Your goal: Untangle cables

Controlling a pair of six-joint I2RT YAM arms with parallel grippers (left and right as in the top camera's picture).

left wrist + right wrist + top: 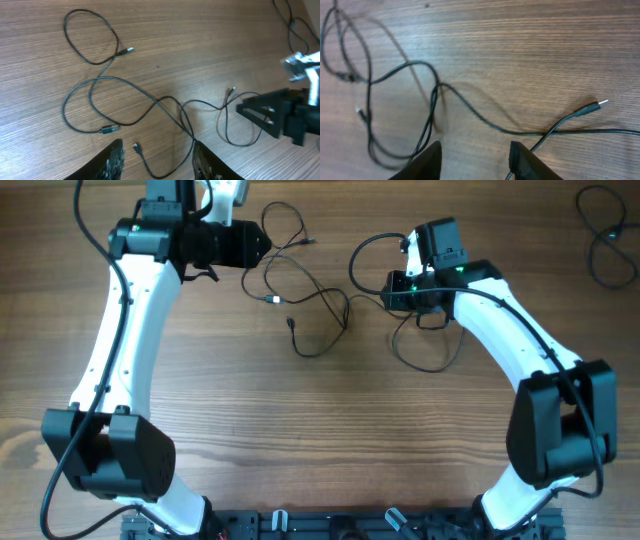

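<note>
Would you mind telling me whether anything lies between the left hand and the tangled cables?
Nothing visible does. The left hand hangs open over the cables, and one strand lies between its fingers on the bare table.

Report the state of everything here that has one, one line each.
cables: slack on the table, looped and crossing one another, not yet untangled, plug ends free
separate cable: looped on itself at the far right corner, apart from the tangle
left gripper: open, above the cables, holding nothing
right gripper: open, no cable clamped
</note>
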